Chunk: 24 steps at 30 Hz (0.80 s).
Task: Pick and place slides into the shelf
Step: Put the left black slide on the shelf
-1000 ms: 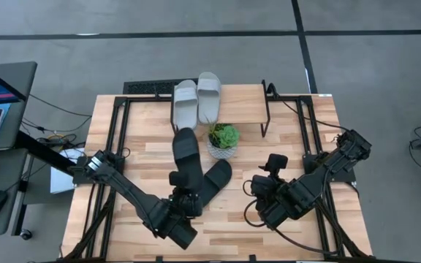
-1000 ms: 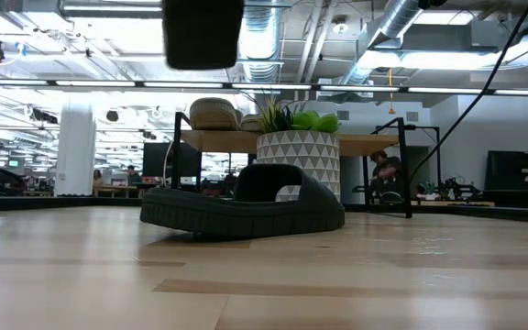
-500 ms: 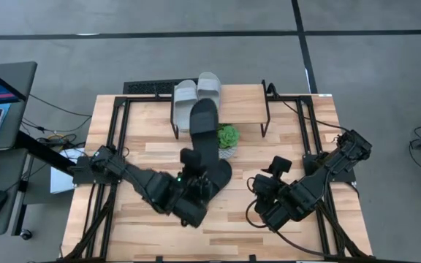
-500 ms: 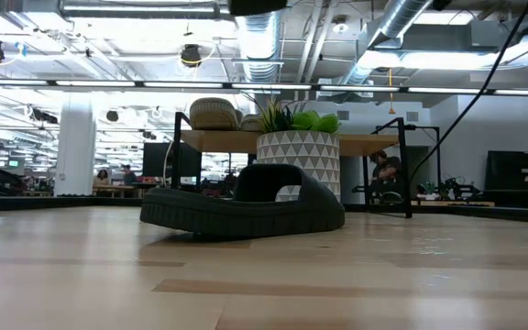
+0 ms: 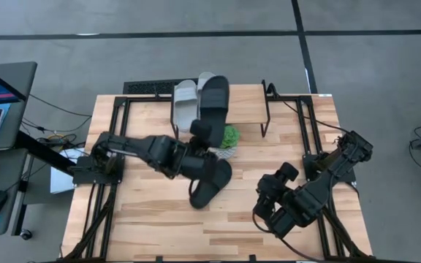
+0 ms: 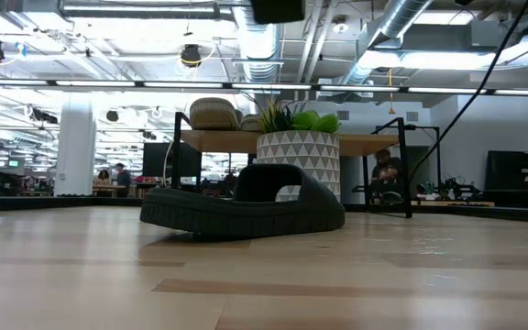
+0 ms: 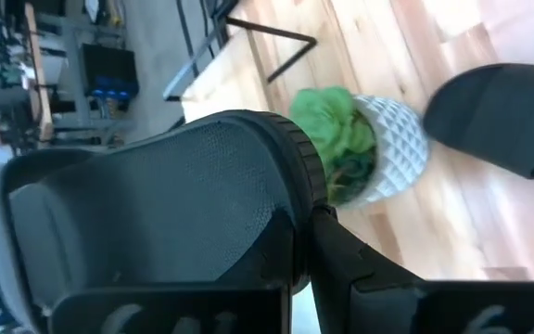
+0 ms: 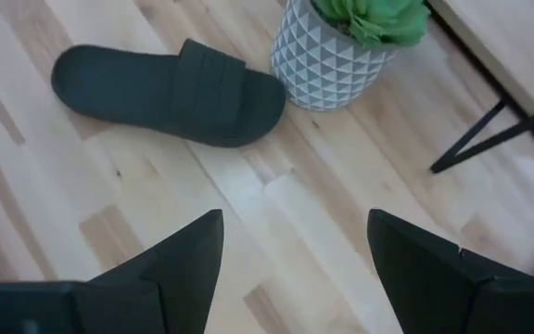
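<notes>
The left gripper [image 5: 196, 131] pinches a black open-toe slide sandal [image 5: 213, 101] by one end and holds it raised over the low rack with a light wood plank top and thin black metal legs [image 5: 243, 102] at the table's far edge — its fingers pressed tight on the sole. In the left wrist view the held sandal [image 7: 156, 204] fills the foreground. Two light grey slide sandals [image 5: 185, 104] lie side by side on the rack's left part, the raised black one overlapping them from above. A second black slide sandal [image 5: 212, 183] lies flat on the large wooden tabletop [image 5: 137, 212], near the middle, just beside a white patterned pot holding a green leafy plant [image 5: 226, 139]; the pot stands in front of the rack. The low view shows that black sandal [image 6: 246, 209] before the pot [image 6: 297, 160], with the grey pair [image 6: 214, 114] up on the plank behind. The right gripper [image 8: 290, 255] hangs over the table's near right part — its fingers spread wide, holding nothing.
</notes>
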### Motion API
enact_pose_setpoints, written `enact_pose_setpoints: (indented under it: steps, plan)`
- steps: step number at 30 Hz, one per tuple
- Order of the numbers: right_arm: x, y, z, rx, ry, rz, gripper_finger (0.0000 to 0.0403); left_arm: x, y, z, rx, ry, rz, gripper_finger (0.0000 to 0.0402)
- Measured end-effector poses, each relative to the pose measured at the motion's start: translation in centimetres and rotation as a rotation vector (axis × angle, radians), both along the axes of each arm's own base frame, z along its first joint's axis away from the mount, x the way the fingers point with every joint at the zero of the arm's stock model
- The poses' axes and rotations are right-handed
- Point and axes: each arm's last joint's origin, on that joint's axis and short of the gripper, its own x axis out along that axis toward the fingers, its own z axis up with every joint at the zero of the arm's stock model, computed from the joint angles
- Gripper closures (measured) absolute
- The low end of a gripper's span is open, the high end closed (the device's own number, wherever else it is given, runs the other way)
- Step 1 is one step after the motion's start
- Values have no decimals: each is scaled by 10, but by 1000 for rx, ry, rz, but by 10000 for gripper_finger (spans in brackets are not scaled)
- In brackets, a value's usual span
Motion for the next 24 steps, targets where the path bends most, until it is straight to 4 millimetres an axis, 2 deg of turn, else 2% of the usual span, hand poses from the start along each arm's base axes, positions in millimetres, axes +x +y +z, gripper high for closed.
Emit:
enact_pose_setpoints:
  steps: [10, 17, 24]
  plan:
    - [0, 1, -1, 82, -51, -122, 143, 27, 44, 10, -45, -96, -80, 401]
    - [-1, 2, -1, 116, -31, -139, 143, 40, 87, 17, -90, -207, -39, 401]
    - [-1, 1, -1, 108, -15, -118, 143, 49, 125, 13, -100, -252, 10, 401]
